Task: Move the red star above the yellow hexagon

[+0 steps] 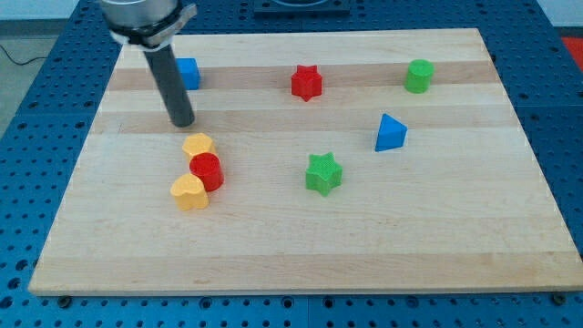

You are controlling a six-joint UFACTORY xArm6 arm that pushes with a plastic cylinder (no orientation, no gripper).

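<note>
The red star [307,82] lies near the view's top, about the middle of the board. The yellow hexagon [198,146] lies at the view's left, touching a red cylinder [207,171] just below it. My tip [183,123] is at the end of the dark rod, just above and left of the yellow hexagon, far left of the red star.
A yellow heart [189,193] touches the red cylinder from below left. A blue cube [187,73] sits behind the rod at top left. A green cylinder [419,76] is at top right, a blue triangle [390,133] at right, a green star [323,173] at centre. The wooden board [455,246] lies on a blue perforated table.
</note>
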